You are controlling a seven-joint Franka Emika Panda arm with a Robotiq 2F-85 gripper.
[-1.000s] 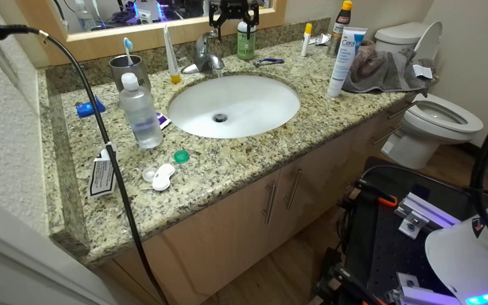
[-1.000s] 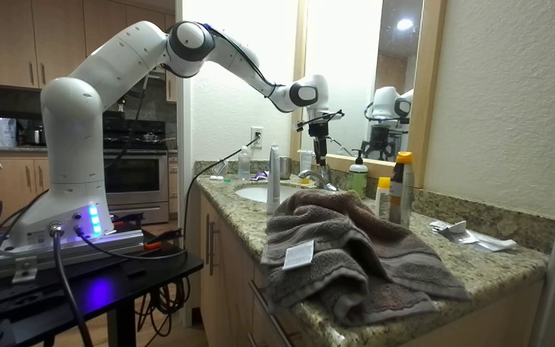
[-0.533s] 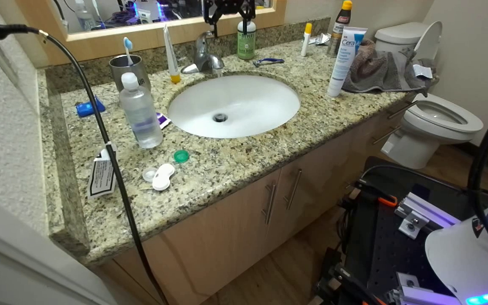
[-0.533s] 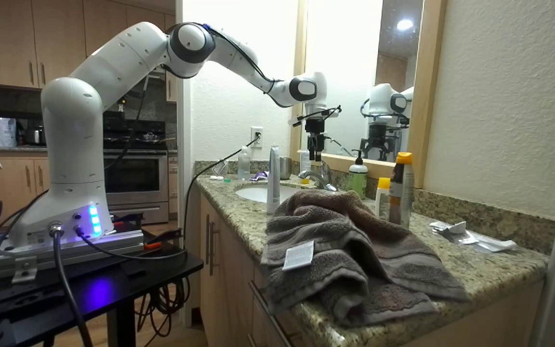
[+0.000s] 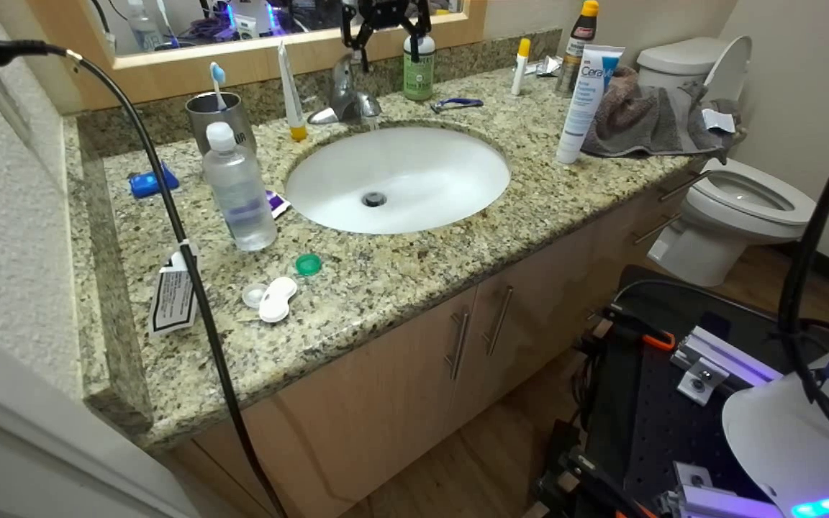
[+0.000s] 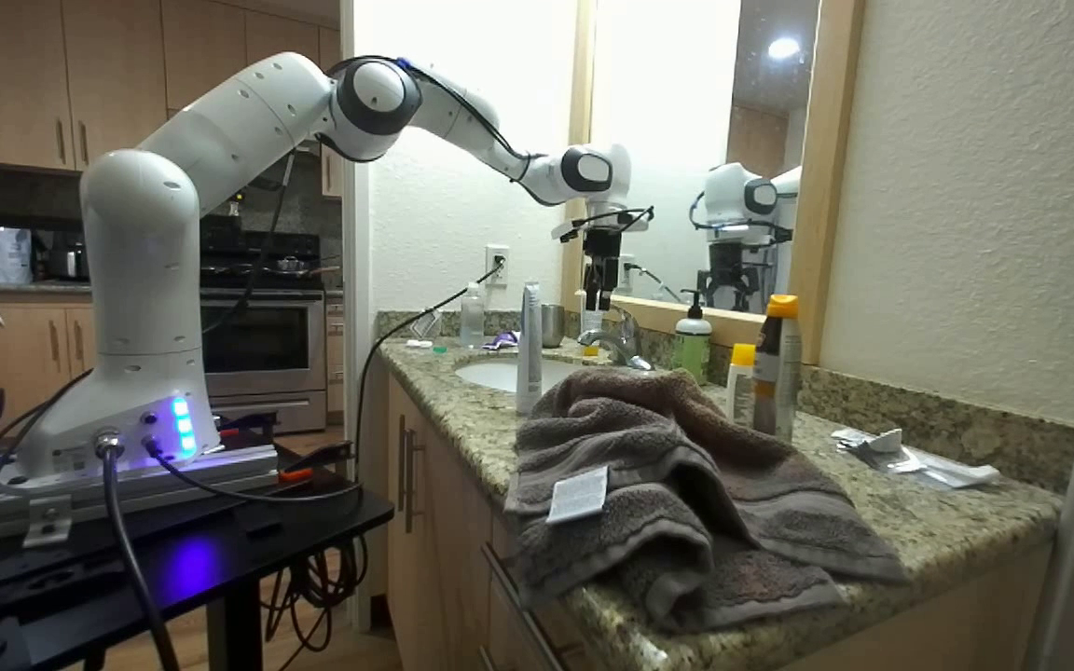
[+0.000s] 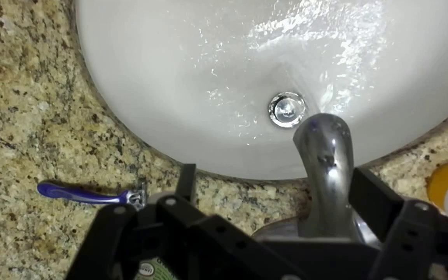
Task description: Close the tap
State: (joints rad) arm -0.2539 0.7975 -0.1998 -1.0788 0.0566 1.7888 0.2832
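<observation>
Wrist view: hand (image 7: 281, 190) partly hides tap (image 7: 327, 167); basin (image 7: 161, 85) cropped at top.

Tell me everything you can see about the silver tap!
The tap is shiny silver and looks like metal. It has a short curved spout pointing out over the white basin, a wide low base, and a handle sticking up behind the spout. It stands upright on the speckled counter, at the basin's edge, near the mirror. Water looks to be running from it, so it seems open. The open jaws hang close above the spout; I can't tell whether they touch it.
</observation>
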